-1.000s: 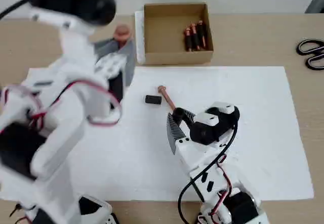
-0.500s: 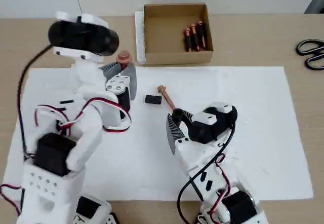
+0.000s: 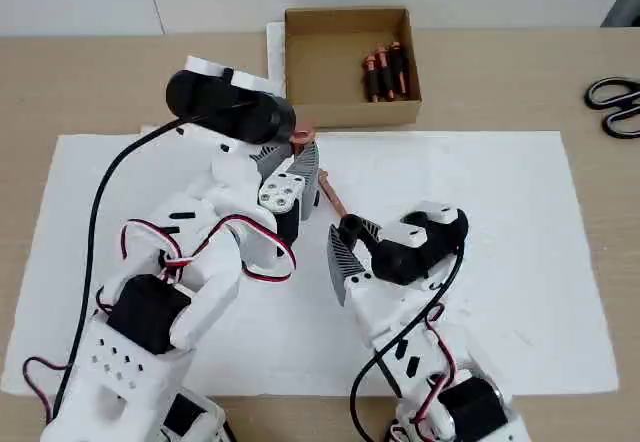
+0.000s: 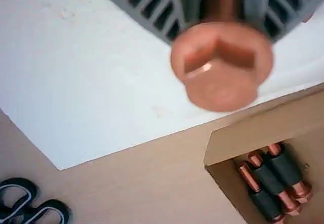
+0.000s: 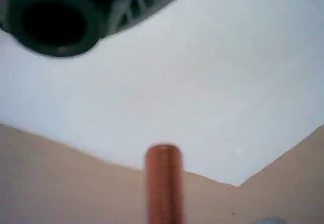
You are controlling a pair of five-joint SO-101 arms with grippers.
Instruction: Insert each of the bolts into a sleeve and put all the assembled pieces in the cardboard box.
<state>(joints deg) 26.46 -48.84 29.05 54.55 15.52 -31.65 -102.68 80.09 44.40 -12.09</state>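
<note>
My left claw point(image 3: 296, 153) is clamped tight on a copper bolt point(image 4: 221, 62), head poking past the fingertips. The cardboard box point(image 3: 306, 64) sits just beyond it, three assembled pieces point(image 3: 385, 70) inside. My right claw point(image 3: 350, 229) is closed on a black sleeve point(image 5: 50, 24), and a second bolt point(image 3: 333, 200) lies between both claws.

Matt copper-coloured bolt point(image 4: 221, 65), cardboard box point(image 3: 322, 74)

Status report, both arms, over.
Left gripper shut on a bolt. Right gripper shut on a sleeve. Loose bolt on the paper between them. Three assembled pieces in the cardboard box.
</note>
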